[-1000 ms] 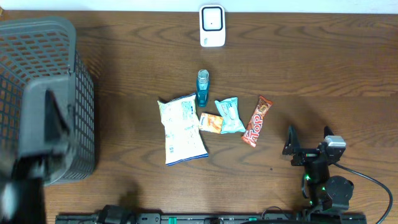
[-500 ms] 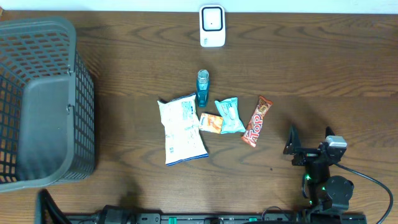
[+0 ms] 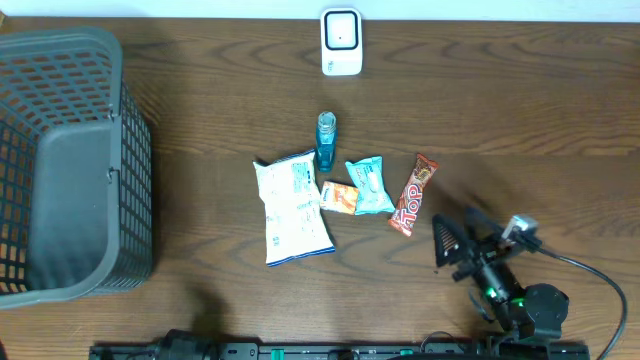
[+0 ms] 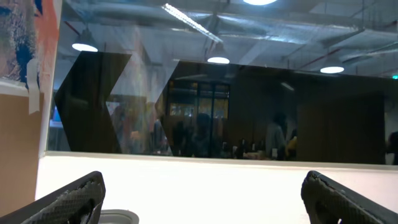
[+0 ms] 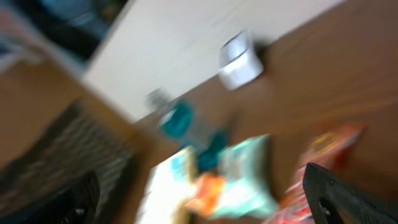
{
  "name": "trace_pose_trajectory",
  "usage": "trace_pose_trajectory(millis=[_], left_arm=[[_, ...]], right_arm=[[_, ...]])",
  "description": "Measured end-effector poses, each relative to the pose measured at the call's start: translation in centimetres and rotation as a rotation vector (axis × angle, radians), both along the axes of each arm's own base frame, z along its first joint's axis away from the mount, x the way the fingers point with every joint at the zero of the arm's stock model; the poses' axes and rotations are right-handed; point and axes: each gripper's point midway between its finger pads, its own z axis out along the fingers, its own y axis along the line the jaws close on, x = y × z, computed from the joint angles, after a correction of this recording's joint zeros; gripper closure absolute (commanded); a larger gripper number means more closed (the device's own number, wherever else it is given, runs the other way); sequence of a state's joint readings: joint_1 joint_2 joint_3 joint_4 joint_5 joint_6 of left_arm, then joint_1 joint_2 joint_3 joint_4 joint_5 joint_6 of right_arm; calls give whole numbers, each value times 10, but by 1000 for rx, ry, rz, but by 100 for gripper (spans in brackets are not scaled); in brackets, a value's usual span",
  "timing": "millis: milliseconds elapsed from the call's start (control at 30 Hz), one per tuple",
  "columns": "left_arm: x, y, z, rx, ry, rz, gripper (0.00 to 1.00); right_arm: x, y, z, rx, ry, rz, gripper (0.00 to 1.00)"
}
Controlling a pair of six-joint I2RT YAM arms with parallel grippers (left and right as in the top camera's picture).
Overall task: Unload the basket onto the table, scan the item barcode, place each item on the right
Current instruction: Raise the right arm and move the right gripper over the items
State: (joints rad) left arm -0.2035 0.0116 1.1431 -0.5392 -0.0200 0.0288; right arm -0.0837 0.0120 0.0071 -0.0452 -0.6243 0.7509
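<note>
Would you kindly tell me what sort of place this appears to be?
Probably a mock shop checkout in a lab: a barcode scanner, a grey shopping basket, and a snack bag and chocolate bar on a wooden table.

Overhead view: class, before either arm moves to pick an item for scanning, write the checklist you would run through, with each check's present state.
1. The right claw is open and empty: ok.
2. The left claw is open and empty: ok.
3. The red bar lies apart from the other items: not ok, it touches the teal packet.
4. The orange packet is free of its neighbours: not ok, it touches the white bag and the teal packet.
5. The white scanner is unobstructed: ok.
6. The barcode on the red bar faces up: cannot tell.
</note>
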Motion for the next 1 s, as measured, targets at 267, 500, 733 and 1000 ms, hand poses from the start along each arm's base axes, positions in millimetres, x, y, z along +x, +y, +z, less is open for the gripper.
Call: trace_pose_trajectory(millis=[267,500,733,1000], left_arm=[[-1,-3,0,8,-5,-24,1],[-9,24,22,-93,-110,122,1],[-5,50,40,-225,-243,248,1],[77,41,7,-190,-75,295,1]], right_arm=[[-29,37,2,194,143,264,1],[-39,45,3,249,194,334,1],[-53,55,4,163,128,439,1],[-50,53,3,110,81,422,1]])
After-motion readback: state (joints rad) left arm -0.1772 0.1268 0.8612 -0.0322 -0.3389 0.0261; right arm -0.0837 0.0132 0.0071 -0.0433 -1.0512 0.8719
